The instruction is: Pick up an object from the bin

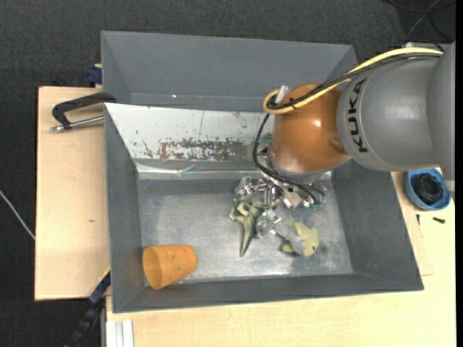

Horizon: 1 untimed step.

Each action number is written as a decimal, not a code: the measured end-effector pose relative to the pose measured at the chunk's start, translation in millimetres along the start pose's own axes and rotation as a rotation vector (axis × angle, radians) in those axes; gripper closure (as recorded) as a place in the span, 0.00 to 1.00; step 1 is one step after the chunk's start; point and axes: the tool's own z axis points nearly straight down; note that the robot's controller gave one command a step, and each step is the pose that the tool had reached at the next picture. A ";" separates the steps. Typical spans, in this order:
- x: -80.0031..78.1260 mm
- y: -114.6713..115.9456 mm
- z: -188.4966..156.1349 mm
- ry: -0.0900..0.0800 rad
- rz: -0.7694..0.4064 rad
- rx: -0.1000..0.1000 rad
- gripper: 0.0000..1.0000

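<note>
We see the arm (401, 110) reaching in from the right of the frame, its orange wrist cover (304, 132) hanging over the middle right of the grey bin (189, 219). Below the cover, the gripper (266, 202) sits low over the bin floor, right above an olive-green toy figure (248, 231) with a long pointed end that stretches toward the bottom of the frame. We cannot tell whether the gripper is spread or closed, nor whether it touches the figure. Just right of the figure lies a pale yellowish lump (302, 239). Well apart, in the lower left corner, an orange cup (168, 264) lies on its side.
</note>
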 end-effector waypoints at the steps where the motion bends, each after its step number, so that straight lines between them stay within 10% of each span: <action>1: 34.4 -97.0 -156.9 -0.007 -0.198 0.011 1.00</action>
